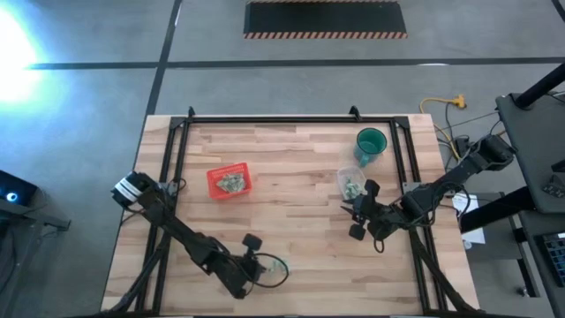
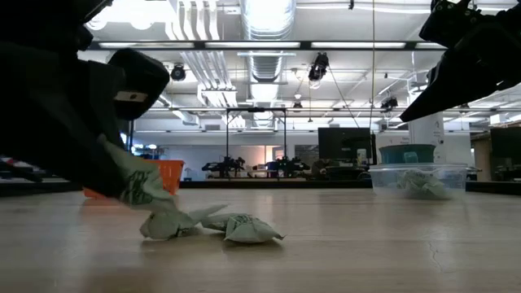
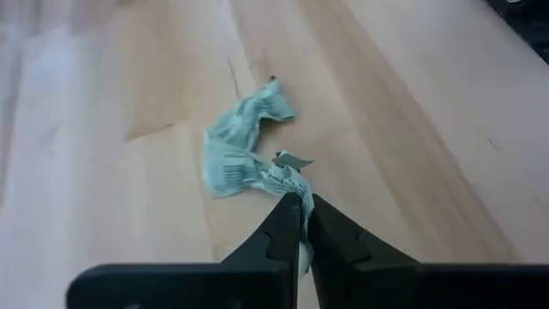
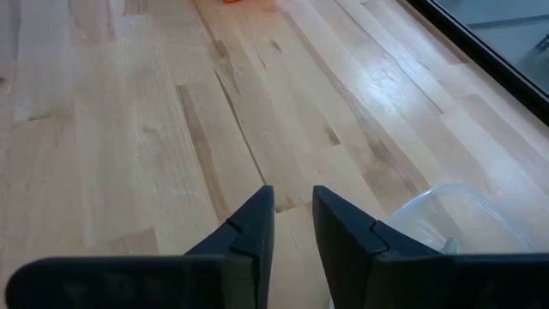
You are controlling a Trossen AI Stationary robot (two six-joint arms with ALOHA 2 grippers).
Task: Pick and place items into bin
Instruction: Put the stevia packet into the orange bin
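Several pale green-and-white crumpled wrappers (image 3: 238,148) lie close together on the wood near the table's near edge, also visible in the low view (image 2: 244,229) and the high view (image 1: 277,265). My left gripper (image 3: 303,199) is at their near end, shut on one piece. A red tray (image 1: 229,182) left of centre holds more wrappers, as does a clear tub (image 1: 351,183) on the right. My right gripper (image 4: 292,210) hovers over bare wood just near of the tub, fingers slightly apart and holding nothing. My left gripper pinches the end piece of the wrappers between its two fingers, slanting down toward the table. In the low view that piece (image 2: 138,186) is raised off the wood, while the other pieces (image 2: 173,224) rest on the table.
A green cup (image 1: 371,143) stands beyond the clear tub near the far right corner. A black frame rail (image 1: 291,120) runs along the table's far edge and down both sides. Bare wood lies between the two grippers and across the table's middle.
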